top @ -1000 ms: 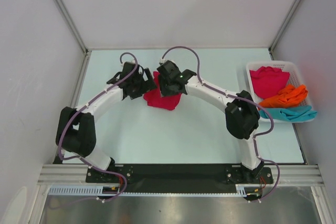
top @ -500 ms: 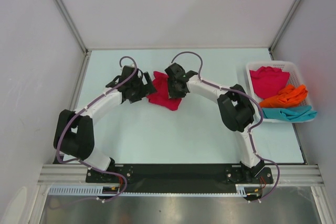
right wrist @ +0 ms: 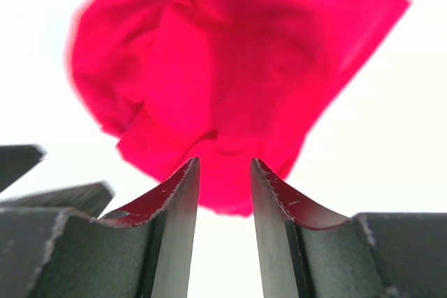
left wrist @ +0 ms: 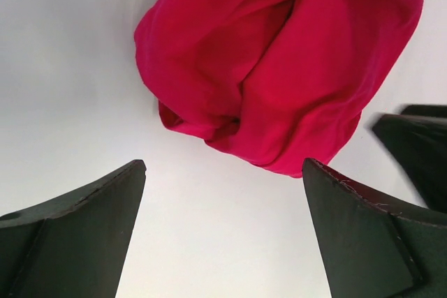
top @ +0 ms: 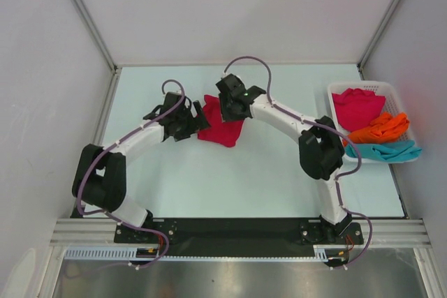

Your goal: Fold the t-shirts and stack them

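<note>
- Cloth: one crimson t-shirt [top: 225, 130] lies crumpled in a loose heap on the table [top: 279, 179], at mid-depth and a little left of centre, between the two grippers. Not folded; rounded folds and a tucked lower edge show in the left wrist view [left wrist: 279, 68].
- Right gripper [top: 226, 114] is at the far edge of this shirt, pointing down onto it. In its own view [right wrist: 225, 162] the fingers stand only a narrow gap apart, with red cloth [right wrist: 230, 82] filling the view beyond the tips and white table showing lower in the gap. Cannot tell whether cloth is nipped at the tips. Cloth is blurred in this view.
- Left gripper [top: 200, 116] is just beside the shirt's left edge. In its wrist view [left wrist: 223, 165] the fingers are spread wide, nothing between them but bare table; the shirt lies just past the tips, not touching either finger.
- A dark blurred finger of the right gripper shows at the right edge of the left wrist view.
- Other t-shirts sit in a white slatted basket [top: 391, 87] at the right edge of the table, right beside the right arm's elbow: a second crimson shirt [top: 356, 106] at the far end, an orange shirt [top: 380, 129] in the middle, a teal shirt [top: 387, 150] at the near end, draped over the rim.
</note>
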`<state>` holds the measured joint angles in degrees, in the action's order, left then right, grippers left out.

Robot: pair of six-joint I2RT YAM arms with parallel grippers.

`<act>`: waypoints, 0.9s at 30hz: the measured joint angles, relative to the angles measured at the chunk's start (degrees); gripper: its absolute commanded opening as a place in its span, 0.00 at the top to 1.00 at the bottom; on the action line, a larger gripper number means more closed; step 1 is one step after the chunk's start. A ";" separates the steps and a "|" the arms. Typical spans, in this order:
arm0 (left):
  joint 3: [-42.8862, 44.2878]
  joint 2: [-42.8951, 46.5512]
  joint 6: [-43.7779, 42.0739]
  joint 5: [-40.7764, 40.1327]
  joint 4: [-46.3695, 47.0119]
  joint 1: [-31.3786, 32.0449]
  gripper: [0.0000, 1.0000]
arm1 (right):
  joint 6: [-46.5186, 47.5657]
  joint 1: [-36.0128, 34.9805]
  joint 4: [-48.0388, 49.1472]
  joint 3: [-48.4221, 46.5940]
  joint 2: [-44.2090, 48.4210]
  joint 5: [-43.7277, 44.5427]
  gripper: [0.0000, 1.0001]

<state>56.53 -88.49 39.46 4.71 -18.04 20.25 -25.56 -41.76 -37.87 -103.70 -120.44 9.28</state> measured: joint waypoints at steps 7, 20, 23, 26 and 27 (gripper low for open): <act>1.46 -3.96 -1.18 0.13 1.22 2.93 0.01 | -0.13 0.50 -0.81 3.39 14.91 3.08 0.58; 13.68 -14.49 -10.10 -1.79 0.83 11.78 0.00 | -4.68 3.76 0.35 28.30 33.46 5.01 0.58; 13.70 -15.50 -10.05 -3.67 -0.68 11.72 0.01 | -4.92 3.93 -0.02 30.62 35.56 4.83 0.58; 13.84 -16.37 -9.99 -6.05 -2.78 11.72 0.00 | -5.14 4.02 -0.02 31.21 37.86 4.42 0.58; 13.97 -16.68 -9.92 -6.60 -3.43 11.72 0.01 | -5.20 4.04 0.00 31.21 38.36 4.31 0.58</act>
<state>70.50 -105.16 29.54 -1.89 -21.47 31.97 -30.76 -37.71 -37.87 -72.49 -82.08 13.58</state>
